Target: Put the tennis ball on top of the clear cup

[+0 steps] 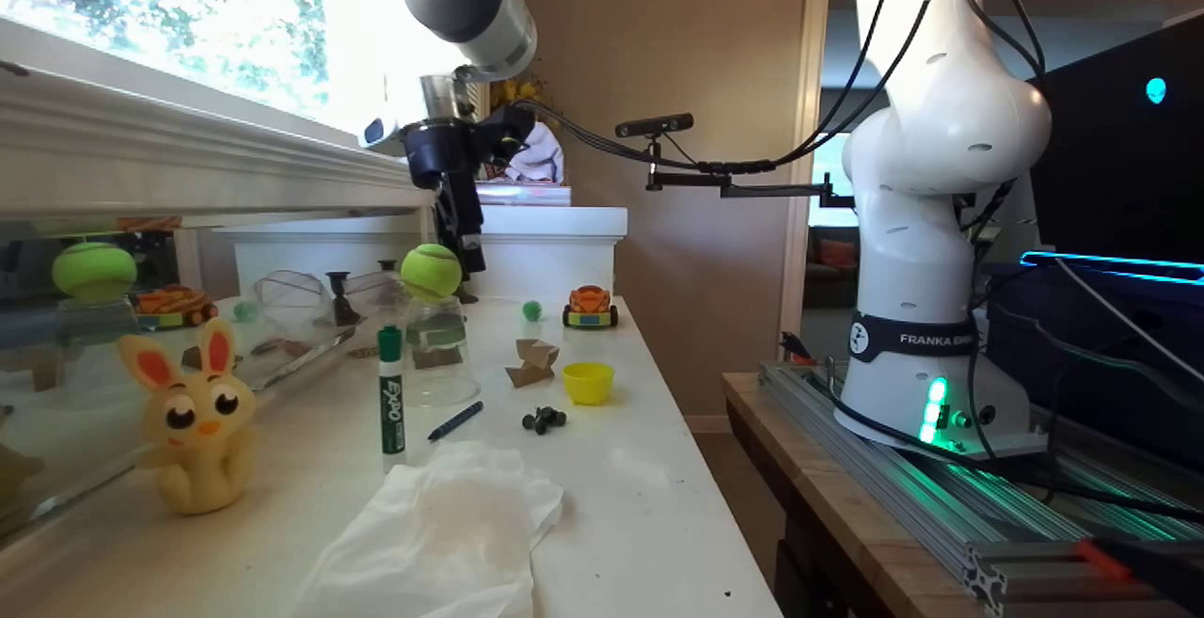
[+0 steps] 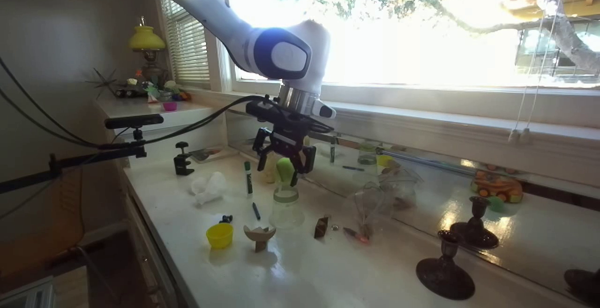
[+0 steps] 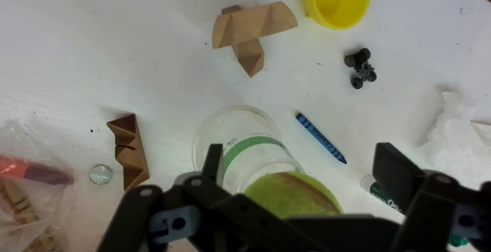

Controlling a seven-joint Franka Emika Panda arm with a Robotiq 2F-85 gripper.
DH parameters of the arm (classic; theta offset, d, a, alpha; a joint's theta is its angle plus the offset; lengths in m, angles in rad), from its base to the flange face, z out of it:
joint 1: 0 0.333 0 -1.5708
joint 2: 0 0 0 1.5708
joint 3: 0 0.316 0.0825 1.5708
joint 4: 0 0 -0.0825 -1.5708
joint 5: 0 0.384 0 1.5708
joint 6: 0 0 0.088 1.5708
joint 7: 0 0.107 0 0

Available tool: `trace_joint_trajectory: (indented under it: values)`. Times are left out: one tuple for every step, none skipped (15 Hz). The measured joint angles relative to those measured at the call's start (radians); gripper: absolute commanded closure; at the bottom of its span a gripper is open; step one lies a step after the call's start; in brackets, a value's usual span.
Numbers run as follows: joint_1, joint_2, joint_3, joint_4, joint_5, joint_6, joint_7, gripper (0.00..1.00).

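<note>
White countertop (image 3: 165, 64) lies below the gripper (image 3: 298, 155), fingers (image 3: 395, 175) spread wide. Beneath it, near the middle of the wrist view, stands the clear cup (image 3: 247, 148); the tennis ball (image 3: 293, 194) rests on top. A finger brushing sideways could roll it off.

The cup (image 3: 245, 149), colourless and see-through with a green band, stands wide end down on the counter (image 1: 640, 505), its narrow end up, between the front and back edges and well in from both. The ball (image 1: 431, 272), round and yellow-green with a pale curved seam, rests on that narrow end; a brownish streak crosses it in the wrist view.
</note>
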Motion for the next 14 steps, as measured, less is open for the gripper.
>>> trace_joint_trajectory:
  values:
    - [0.000,0.000,0.000,0.000,-0.001,0.000,0.000,0.00]
    - [0.000,0.000,0.000,0.000,-0.004,0.000,0.000,0.00]
    - [0.000,-0.002,-0.001,0.000,-0.013,0.000,0.000,0.00]
    - [0.000,-0.007,-0.002,0.000,-0.027,0.000,0.000,0.00]
    - [0.000,-0.016,-0.005,-0.001,-0.044,-0.004,0.000,0.00]
    - [0.000,-0.033,-0.009,-0.003,-0.058,-0.011,0.000,0.00]
    - [-0.001,-0.060,-0.015,-0.008,-0.068,-0.024,0.000,0.00]
    - [-0.003,-0.095,-0.021,-0.016,-0.070,-0.045,0.000,0.00]
    - [-0.005,-0.139,-0.029,-0.026,-0.070,-0.073,0.000,0.00]
    - [-0.007,-0.186,-0.038,-0.036,-0.070,-0.098,0.005,0.00]
    - [-0.010,-0.236,-0.049,-0.045,-0.070,-0.125,0.009,0.00]
    - [-0.013,-0.288,-0.063,-0.055,-0.070,-0.148,0.021,0.00]
    - [-0.016,-0.336,-0.078,-0.064,-0.070,-0.157,0.044,0.00]
    - [-0.018,-0.383,-0.092,-0.075,-0.070,-0.160,0.071,0.00]
